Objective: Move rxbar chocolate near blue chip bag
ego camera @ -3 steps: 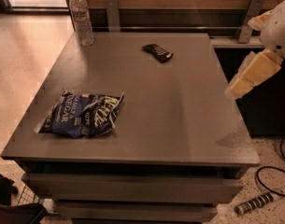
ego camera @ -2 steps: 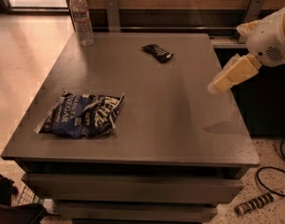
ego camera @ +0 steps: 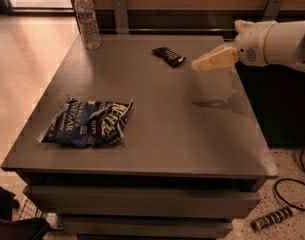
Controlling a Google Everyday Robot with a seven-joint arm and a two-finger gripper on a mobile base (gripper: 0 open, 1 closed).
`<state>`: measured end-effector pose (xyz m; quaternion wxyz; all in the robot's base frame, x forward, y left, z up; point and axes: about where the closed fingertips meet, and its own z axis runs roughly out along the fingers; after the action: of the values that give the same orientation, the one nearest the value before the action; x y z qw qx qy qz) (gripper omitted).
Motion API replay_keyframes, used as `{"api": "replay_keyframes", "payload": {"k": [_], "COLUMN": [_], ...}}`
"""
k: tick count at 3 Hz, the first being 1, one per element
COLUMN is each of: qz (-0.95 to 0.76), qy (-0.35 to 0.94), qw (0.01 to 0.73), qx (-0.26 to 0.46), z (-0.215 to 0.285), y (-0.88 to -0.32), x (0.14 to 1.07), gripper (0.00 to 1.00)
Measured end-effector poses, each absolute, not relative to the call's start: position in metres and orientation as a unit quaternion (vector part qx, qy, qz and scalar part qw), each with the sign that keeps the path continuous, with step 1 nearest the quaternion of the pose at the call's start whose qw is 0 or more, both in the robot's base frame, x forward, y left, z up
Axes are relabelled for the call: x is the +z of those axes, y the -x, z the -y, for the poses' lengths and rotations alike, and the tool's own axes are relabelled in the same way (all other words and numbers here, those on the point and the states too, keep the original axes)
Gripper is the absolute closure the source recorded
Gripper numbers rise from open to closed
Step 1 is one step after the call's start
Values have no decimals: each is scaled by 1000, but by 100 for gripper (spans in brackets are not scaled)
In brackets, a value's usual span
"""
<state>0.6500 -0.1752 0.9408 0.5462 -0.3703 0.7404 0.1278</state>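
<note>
While suspended above the right rear part of the table (ego camera: 192, 139), clear of the surface: gripper (ego camera: 203, 62), tan, tapering toward the left, carried on a white arm (ego camera: 284, 40) entering from the right edge. Claw state, wide or narrow: wide.

Lying flat at rear centre of the table, just left of the gripper tip and apart from it: rxbar chocolate (ego camera: 168, 55), black wrapper, pale lettering too small to read.

Lying flat at front left of the table, well apart from the bar: blue chip bag (ego camera: 88, 123), crumpled, white lettering facing up.

Standing upright at the rear left corner: clear water bottle (ego camera: 87, 19).

On the floor at lower right, beside the table: striped cylinder (ego camera: 272, 219) and dark cable (ego camera: 291, 183).
</note>
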Motion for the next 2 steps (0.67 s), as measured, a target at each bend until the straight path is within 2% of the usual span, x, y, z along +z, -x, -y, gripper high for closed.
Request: {"api": "replay_keyframes", "payload": {"k": [1,2], "qz": [-738,-737], "qy": [329,330], "qw": [574,575], "qx": [133,134], "z": [180,178], "y": [-683,-686], "x": [937,935], "gripper": [0,0]}}
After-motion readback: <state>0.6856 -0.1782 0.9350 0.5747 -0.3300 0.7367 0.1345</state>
